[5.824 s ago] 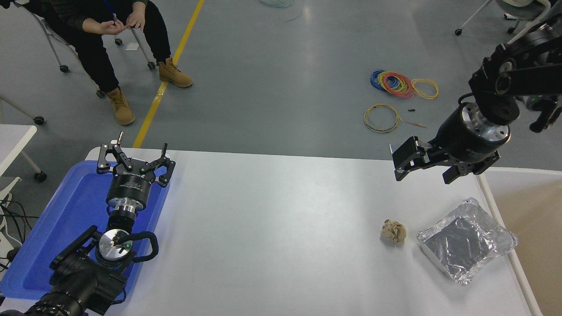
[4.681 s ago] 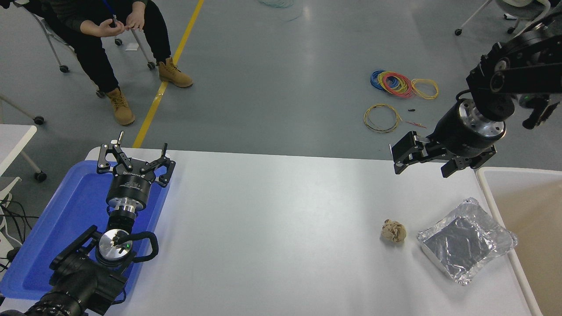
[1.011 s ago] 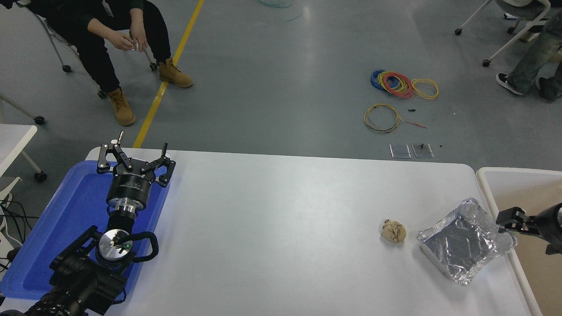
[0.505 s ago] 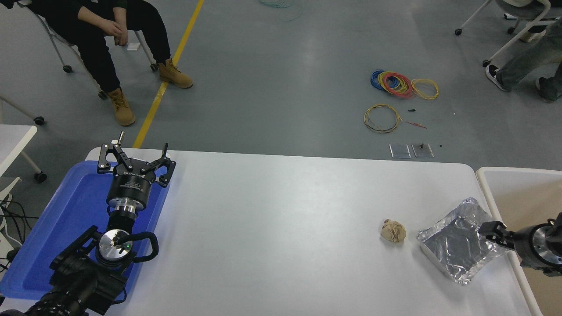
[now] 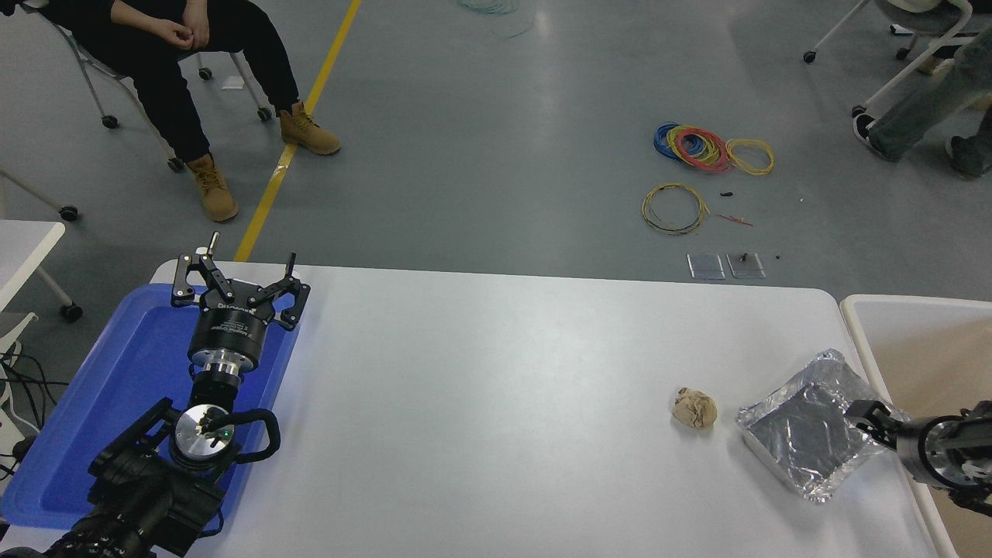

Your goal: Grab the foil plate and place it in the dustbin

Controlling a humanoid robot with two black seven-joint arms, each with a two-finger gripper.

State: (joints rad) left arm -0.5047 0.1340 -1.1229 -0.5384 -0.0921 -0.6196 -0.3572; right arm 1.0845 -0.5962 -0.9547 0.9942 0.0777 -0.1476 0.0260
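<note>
The foil plate [image 5: 810, 430], shiny crinkled silver with a dark flat bottom, lies on the white table near its right edge. The dustbin [image 5: 899, 301], cream-rimmed and tan inside, stands right of the table, just beyond the plate. My right gripper [image 5: 872, 418] comes in low from the right edge, across the dustbin's rim, with its tip at the plate's right rim. Part of it is out of the picture, so I cannot tell how it stands. My left gripper [image 5: 236, 283] is parked open and empty over the blue tray at the lower left.
A small crumpled beige paper ball [image 5: 694, 408] lies just left of the foil plate. The blue tray [image 5: 116, 387] sits at the table's left end. A person [image 5: 178, 46] sits on a chair at the far left. Another person's legs [image 5: 922, 116] show at the top right.
My right arm has come down from high above the table's far right to table height. Over the last second it has barely shifted at the plate's right rim. The plate has not moved.
</note>
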